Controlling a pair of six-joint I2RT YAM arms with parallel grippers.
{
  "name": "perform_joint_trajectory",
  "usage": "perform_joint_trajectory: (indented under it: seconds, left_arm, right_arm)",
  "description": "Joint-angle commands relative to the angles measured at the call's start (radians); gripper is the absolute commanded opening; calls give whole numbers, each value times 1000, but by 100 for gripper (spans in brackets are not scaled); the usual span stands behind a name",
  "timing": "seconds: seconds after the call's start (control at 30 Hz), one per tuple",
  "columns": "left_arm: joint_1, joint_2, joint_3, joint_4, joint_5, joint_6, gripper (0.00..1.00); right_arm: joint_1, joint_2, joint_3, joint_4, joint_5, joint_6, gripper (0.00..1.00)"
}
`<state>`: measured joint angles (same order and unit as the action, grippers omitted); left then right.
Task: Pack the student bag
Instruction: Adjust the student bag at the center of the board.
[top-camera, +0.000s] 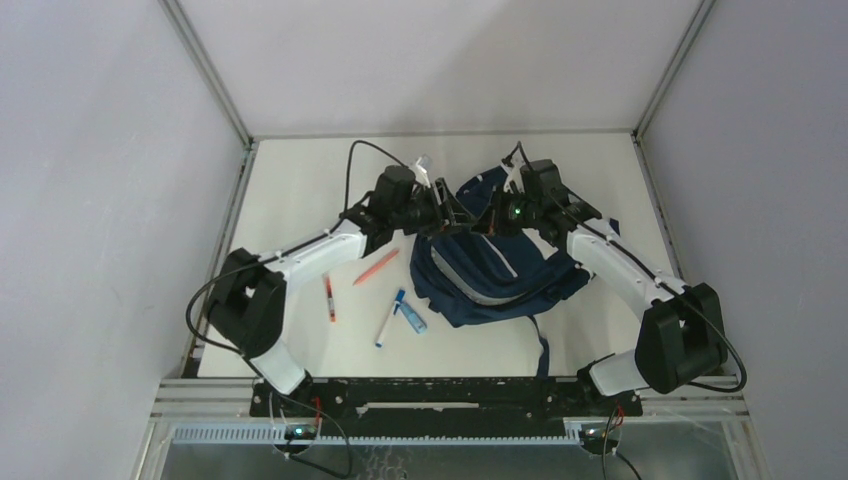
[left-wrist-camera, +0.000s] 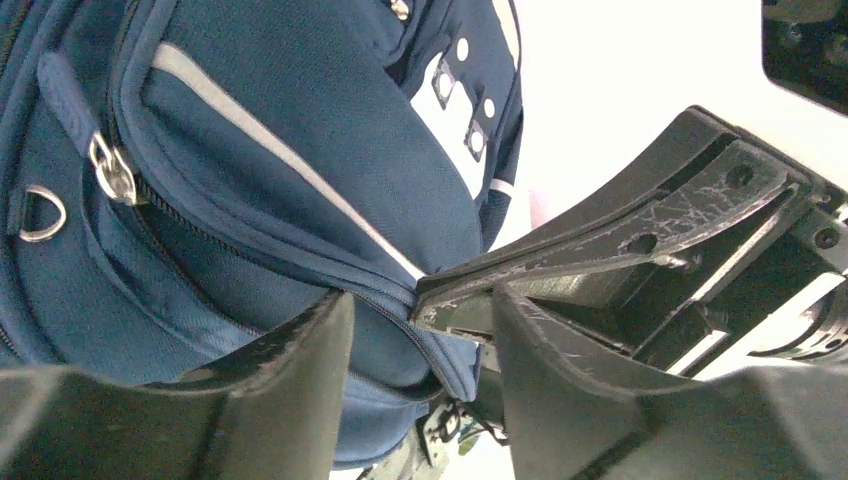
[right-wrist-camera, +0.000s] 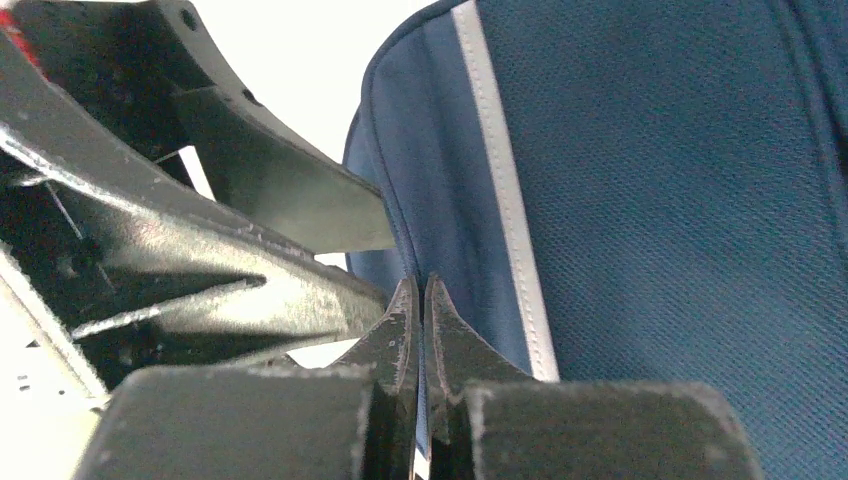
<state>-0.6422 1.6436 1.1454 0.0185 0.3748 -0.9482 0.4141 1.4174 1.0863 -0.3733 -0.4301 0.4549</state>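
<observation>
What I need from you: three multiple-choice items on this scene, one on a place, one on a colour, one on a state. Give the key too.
1. Where do the loose pens lie?
A) to the left of the student bag
B) on top of it
C) to its right

2. What colour is the bag's main fabric?
A) red
B) navy blue
C) green

3. How is the right end effector?
A) wide open
B) gripping a pen
C) shut on the bag's edge

Key: 1 A, the top view shows them there; 2 B, every view shows navy cloth; 3 C, its wrist view shows the tips pinched together on blue fabric.
</observation>
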Motion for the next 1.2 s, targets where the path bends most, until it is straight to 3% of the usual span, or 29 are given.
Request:
perform_joint_trajectory:
  seconds: [0.0,0.03,0.07,0.13,0.17,0.23,0.27,0.4,0.5,0.67,0.7,0.73,0.87,1.17]
  left_arm:
    - [20,72,113,-1,-24,-3,47]
    - [28,78,118,-4,-24,-3,38]
    - [35,78,120,-5,-26,-1,28]
    - [47,71,118,-7,-28,2,11]
    - [51,66,120,-11,-28,6,4]
    - [56,61,129,-24,-28,17,0]
    - [60,60,135,-40,-22,23,0]
    - [69,48,141,-55,-15,39,0]
    - [76,40,145,-58,2,52,0]
    - [87,39,168,-83,25,81,0]
    - [92,42,171,-84,31,83,0]
    - [94,44,176,-84,34,84,0]
    - [98,59,198,-99,47,98,0]
    - [98,42,197,-96,56,98,0]
  right_arm:
    - [19,-48,27,6,30,-29,0]
    - [26,-51,27,-4,50,-42,0]
    - [34,-55,27,-16,74,-61,7]
    - [67,-68,27,-39,160,-104,46]
    - [107,-75,27,-48,222,-132,57]
    - [173,-87,27,-62,351,-170,72]
    - [195,-87,27,-64,391,-174,74]
    - [257,-76,27,-55,596,-182,74]
    - [273,-58,28,-32,663,-190,64]
    - [251,-29,28,1,654,-188,40]
    - [247,-27,29,2,642,-188,40]
    - [242,-23,33,-3,633,-188,41]
    - [250,-30,50,-24,639,-203,63]
    - [290,-4,50,13,654,-203,65]
